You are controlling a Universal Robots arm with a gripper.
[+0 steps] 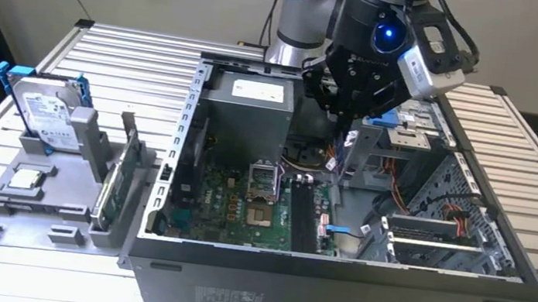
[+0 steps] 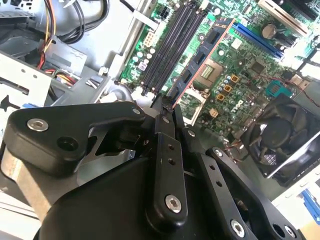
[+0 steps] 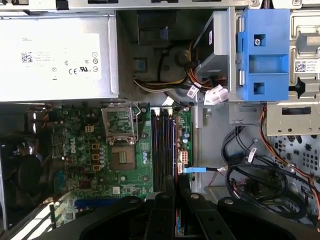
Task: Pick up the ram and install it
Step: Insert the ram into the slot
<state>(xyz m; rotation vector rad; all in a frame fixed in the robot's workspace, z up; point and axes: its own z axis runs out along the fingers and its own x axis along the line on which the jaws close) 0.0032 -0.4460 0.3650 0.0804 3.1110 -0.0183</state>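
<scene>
Gripper: clenched on one end of the ram. Gripped end hidden between the fingers. Free length juts over the motherboard, near the memory slots, above the open case. Contact with the slots: cannot tell.

Soft, even light, shadows faint; the slatted table shows pale and bright to its far corners; the computer case is dim inside, its walls shading the ram pinched in the gripper; a blue lamp glows on the arm; the power supply glares white in the first wrist view.
</scene>
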